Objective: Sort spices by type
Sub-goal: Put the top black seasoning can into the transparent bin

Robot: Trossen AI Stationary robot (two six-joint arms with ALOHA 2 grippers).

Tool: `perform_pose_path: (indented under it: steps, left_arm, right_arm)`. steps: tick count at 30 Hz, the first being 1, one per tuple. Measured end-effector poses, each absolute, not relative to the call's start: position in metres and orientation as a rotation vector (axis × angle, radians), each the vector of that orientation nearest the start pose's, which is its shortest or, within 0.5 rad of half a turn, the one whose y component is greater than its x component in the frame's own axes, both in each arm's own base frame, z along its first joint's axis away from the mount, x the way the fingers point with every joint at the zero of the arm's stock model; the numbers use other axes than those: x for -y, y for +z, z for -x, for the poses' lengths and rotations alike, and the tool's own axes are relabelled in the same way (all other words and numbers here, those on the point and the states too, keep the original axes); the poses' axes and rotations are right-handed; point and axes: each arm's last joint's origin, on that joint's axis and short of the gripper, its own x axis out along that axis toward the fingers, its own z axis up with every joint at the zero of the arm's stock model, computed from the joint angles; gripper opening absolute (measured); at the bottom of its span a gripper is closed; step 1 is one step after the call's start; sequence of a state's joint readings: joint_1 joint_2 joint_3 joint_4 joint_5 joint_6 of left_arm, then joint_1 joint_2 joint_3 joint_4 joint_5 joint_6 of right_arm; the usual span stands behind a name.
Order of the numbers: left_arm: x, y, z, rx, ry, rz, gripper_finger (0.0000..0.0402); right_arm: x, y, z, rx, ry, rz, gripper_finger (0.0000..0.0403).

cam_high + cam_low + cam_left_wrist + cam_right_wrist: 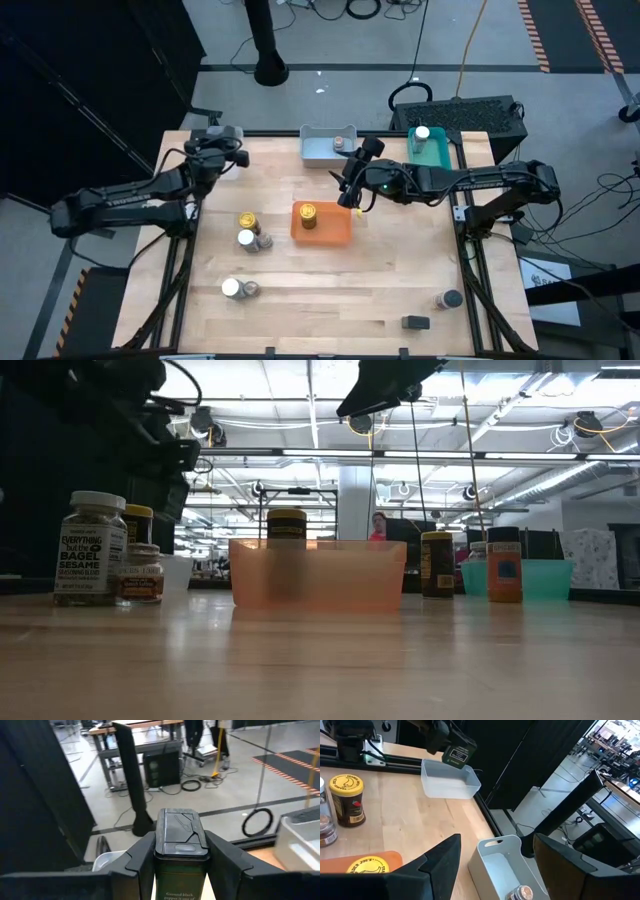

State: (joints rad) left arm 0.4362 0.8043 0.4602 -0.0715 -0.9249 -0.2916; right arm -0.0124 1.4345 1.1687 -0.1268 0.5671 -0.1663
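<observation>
My left gripper [180, 847] is shut on a dark tin of ground black pepper [180, 835] with a dark flip lid. It is at the table's far left corner [222, 140]. In the right wrist view the tin [457, 752] hangs above a clear tray [450, 782]. My right gripper [352, 190] stands open over the far edge of the orange tray [335, 228], with nothing between its fingers [495, 845]. A yellow-lidded jar [308, 214] stands in the orange tray. More spice jars [248, 230] stand on the table's left half. My left gripper pinches the pepper tin between its two fingers, on two opposite sides just below the lid [161, 862]. The fingers lie across the tin, and its lid end [180, 827] sticks up above the fingers. The tin is lifted clear, above the clear tray.
A blue-grey tray [322, 150] at the far middle holds a copper-lidded jar [340, 140]. A teal tray [435, 150] at the far right holds a white-lidded jar [422, 133]. Two jars [240, 289] stand near left. A dark-lidded jar [450, 298] and a small dark object [415, 322] are near right.
</observation>
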Motion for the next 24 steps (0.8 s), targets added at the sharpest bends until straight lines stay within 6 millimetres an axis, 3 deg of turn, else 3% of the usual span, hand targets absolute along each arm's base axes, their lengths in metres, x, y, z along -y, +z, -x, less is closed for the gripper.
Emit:
perform_pose_path:
  steps: [10, 24]
  left_arm:
    - [-0.104, 0.208, -0.125, -0.236, 1.512, 0.209, 0.0144]
    - [-0.099, 0.16, -0.113, -0.146, 1.484, 0.321, 0.0144]
  right_arm:
    - [0.02, 0.323, -0.321, -0.427, -0.541, 0.26, 0.0233]
    - [0.02, 0.323, -0.321, -0.428, -0.541, 0.262, 0.0233]
